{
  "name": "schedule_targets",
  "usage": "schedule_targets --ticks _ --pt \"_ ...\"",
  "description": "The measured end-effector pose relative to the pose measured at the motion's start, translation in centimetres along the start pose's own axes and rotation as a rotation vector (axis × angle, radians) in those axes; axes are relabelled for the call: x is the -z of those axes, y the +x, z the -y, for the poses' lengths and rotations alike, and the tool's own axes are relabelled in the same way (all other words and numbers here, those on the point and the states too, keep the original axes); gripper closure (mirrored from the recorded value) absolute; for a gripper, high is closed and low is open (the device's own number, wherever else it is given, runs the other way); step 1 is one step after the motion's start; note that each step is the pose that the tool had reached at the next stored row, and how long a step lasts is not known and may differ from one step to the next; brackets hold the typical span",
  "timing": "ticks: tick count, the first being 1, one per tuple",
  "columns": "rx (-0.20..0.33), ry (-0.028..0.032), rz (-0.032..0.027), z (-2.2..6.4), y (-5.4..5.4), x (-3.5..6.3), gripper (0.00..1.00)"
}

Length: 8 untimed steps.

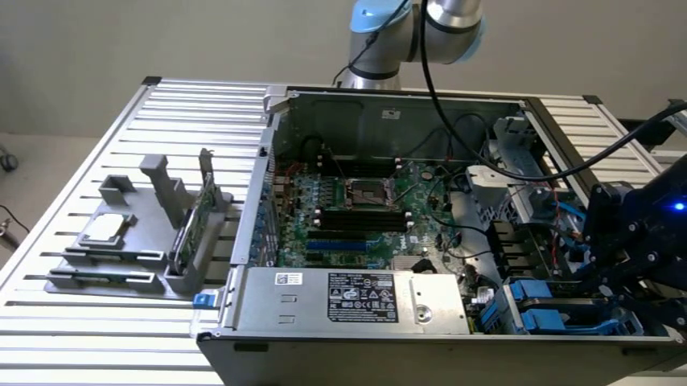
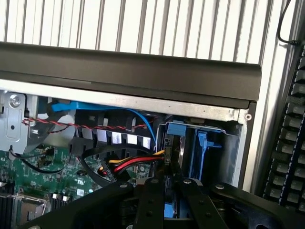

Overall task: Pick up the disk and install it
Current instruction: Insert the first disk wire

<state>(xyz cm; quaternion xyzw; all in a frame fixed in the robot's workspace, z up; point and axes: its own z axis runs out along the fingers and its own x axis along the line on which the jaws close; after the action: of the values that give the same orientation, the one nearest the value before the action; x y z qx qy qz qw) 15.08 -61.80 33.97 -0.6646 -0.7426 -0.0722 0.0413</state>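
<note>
The disk, blue-railed, stands edge-on in the drive bay at the computer case's corner, the pincer clenched on it: the install step, seemingly mid-seating. It calls for a straight push along the rails. Red-yellow power wires and a blue data cable crowd close beside.

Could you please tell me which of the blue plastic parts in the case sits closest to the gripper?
The blue drive rails in the bay at the exterior view's lower right, beside the gripper; the small blue tab sits at the case's opposite corner.
</note>
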Motion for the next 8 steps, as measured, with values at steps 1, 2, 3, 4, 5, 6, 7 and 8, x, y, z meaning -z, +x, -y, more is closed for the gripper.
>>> schedule_targets --ticks 1,2,3,4,5,6,7,8 --pt "-0.001 -0.0009 0.0001 0.01 0.00 -0.02 0.82" --pt "-0.003 -0.0017 0.0003 0.01 0.00 -0.03 0.82" --pt "-0.007 -0.0025 0.0005 0.01 0.00 -0.03 0.82" --pt "-0.010 -0.0035 0.0006 0.02 0.00 -0.05 0.82" --pt "-0.014 -0.0045 0.0009 0.02 0.00 -0.07 0.82" --pt "-0.019 -0.0054 0.0011 0.03 0.00 -0.07 0.82" --pt "-0.023 -0.0064 0.0014 0.05 0.00 -0.07 0.82" --pt "-0.026 -0.0073 0.0017 0.07 0.01 -0.07 0.82"
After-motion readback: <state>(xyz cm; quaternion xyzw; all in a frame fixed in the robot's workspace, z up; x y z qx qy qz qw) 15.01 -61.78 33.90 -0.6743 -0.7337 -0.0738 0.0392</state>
